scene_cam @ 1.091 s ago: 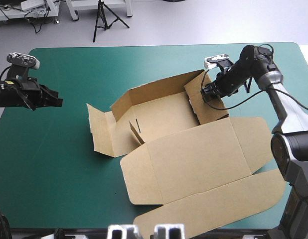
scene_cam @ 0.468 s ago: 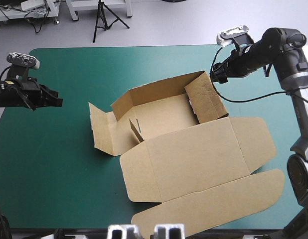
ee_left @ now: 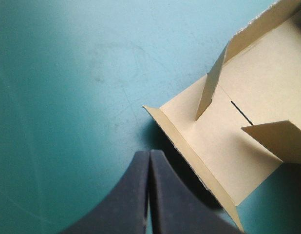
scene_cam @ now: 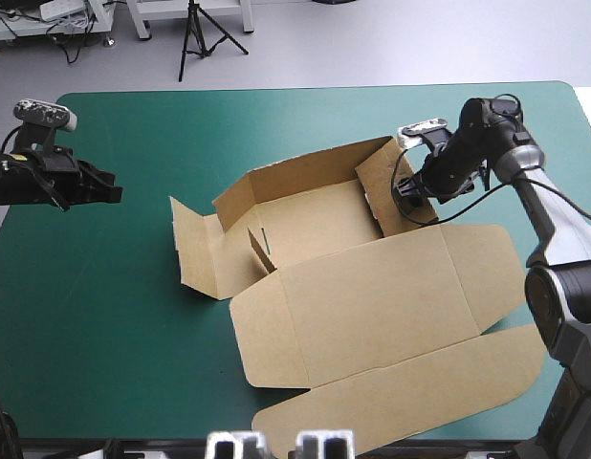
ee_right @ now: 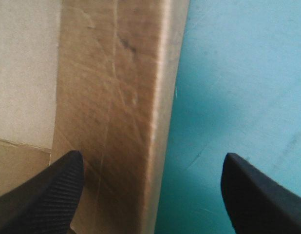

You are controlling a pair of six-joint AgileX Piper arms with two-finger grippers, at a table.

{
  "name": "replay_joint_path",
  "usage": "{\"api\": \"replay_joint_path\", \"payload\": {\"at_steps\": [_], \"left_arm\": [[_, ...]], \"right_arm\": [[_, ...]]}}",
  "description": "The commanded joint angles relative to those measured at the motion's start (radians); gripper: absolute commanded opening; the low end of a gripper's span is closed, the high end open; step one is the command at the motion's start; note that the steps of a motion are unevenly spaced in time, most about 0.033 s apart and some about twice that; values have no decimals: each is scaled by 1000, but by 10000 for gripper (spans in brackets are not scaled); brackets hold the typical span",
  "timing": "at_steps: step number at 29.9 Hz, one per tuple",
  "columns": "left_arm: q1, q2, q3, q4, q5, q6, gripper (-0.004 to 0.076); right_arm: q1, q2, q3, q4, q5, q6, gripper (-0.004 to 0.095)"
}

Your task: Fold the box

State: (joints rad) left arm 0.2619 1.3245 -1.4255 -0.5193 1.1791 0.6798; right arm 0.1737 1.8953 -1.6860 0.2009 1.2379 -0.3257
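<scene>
The brown box of cut board [scene_cam: 372,306] lies at the middle of the table's teal-green cover [scene_cam: 104,316], half formed. Its far wall and right end wall stand raised, its left flaps are partly lifted, and its broad lid lies flat, reaching toward the table's near right corner.

The left gripper [scene_cam: 112,194] hangs near the table's left edge, apart from the box. In the left wrist view, the two black fingers of the left gripper [ee_left: 149,155] meet in one pointed arch and hold nothing. The box's left flap [ee_left: 228,131] lies ahead of them and to one side on the cover [ee_left: 67,73].

The right gripper [scene_cam: 403,186] is astride the top edge of the box's right end wall. In the right wrist view, the right gripper [ee_right: 151,161] has its fingers spread wide and empty. The wall's edge [ee_right: 116,87] runs between them, with bare cover [ee_right: 238,73] on the other side. Whether either finger touches the board cannot be told.
</scene>
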Motion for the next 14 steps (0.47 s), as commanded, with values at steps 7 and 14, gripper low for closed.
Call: {"api": "replay_joint_path", "payload": {"at_steps": [7,14], "left_arm": [[0,-23,-34,-60,-34,-5,-9],[0,-23,-34,-77,-32,-9,-9]], "right_arm": [[111,47,-70,-129,11,-3,502],[119,43,-184,-132,11,-13,-15]]}}
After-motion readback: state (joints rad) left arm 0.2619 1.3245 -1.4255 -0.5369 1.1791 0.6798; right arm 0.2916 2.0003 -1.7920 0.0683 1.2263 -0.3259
